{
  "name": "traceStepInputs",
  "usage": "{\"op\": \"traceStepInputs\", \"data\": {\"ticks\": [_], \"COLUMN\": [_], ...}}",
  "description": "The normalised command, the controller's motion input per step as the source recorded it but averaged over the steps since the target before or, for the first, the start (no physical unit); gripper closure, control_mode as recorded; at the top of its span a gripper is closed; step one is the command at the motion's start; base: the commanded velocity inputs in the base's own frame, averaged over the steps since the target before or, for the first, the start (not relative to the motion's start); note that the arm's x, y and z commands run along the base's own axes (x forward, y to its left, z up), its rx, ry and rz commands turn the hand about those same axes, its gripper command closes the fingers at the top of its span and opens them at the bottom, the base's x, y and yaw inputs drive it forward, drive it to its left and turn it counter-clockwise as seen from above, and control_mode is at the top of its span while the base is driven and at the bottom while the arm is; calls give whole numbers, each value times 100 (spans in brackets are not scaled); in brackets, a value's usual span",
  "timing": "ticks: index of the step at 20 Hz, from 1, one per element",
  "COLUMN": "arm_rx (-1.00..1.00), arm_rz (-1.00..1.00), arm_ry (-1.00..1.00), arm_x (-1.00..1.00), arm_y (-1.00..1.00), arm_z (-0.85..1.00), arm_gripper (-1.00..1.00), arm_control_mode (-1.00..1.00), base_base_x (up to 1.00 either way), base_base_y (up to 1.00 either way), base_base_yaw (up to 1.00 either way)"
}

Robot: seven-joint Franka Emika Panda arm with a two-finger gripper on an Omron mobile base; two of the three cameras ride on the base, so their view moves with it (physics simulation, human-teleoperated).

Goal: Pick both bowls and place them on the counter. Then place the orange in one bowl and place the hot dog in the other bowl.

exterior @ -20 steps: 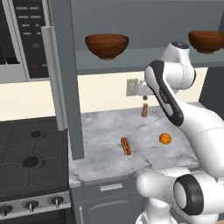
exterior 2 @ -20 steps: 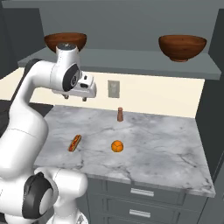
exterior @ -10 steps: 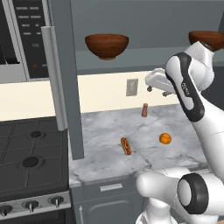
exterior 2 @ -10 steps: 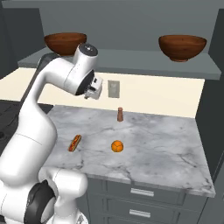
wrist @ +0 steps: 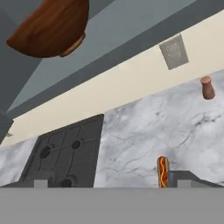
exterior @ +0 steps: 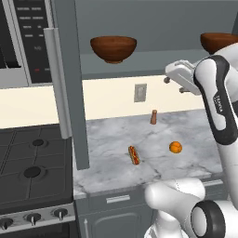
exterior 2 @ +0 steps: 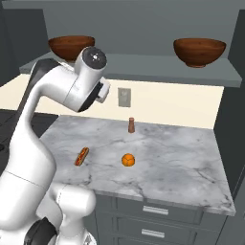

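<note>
1. The counter (exterior: 186,128) is a white-grey veined marble worktop over grey cabinets. It runs from a black stovetop (exterior: 28,160) on its left to a grey wall on its right.
2. A grey shelf (exterior 2: 143,72) runs along the wall above the counter, over a cream backsplash with a small grey wall outlet (exterior 2: 124,97).
3. The robot's white arm rises from the base and bends high above the counter, just below shelf height.
4. Two bowls sit upright on the shelf, well apart. Both are round, deep, glossy and reddish-brown, with a wooden look. The left bowl (exterior: 113,48) is near the shelf's left end; its underside shows in the hand view (wrist: 48,26). The right bowl (exterior 2: 199,50) stands toward the shelf's right end.
5. The gripper (exterior: 173,83) hangs in the air between the two bowls, a little under the shelf and pointing left. Its jaws are spread wide apart, and it holds and touches nothing.
6. The hot dog (exterior: 134,155) is a small tan bun with a red sausage along its middle. It lies flat on the marble, toward the front left.
7. The orange (exterior: 175,147) is a small bright ball resting on the counter, near the hot dog and to its right, not touching it.
8. A small brown shaker (exterior: 153,117) stands upright near the backsplash, below the outlet.
</note>
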Motion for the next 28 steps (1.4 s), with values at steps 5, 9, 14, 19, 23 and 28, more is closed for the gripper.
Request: {"op": "traceStepInputs", "data": {"ticks": [5, 9, 14, 19, 23, 28], "arm_rx": [-1, -3, -1, 0, 0, 0], "arm_rz": [-13, -17, -15, -11, -10, -3], "arm_ry": [-7, 0, 1, 3, 2, 0], "arm_x": [-1, 2, 10, 17, 26, 23], "arm_y": [2, 10, 6, 0, 6, 25], "arm_z": [35, 33, 37, 40, 16, 0], "arm_gripper": [-100, -100, -100, -100, -100, -100], "arm_control_mode": [-100, -100, -100, -100, -100, -100], "base_base_x": [0, 0, 0, 0, 0, 0], "base_base_y": [0, 0, 0, 0, 0, 0], "base_base_yaw": [0, 0, 0, 0, 0, 0]}}
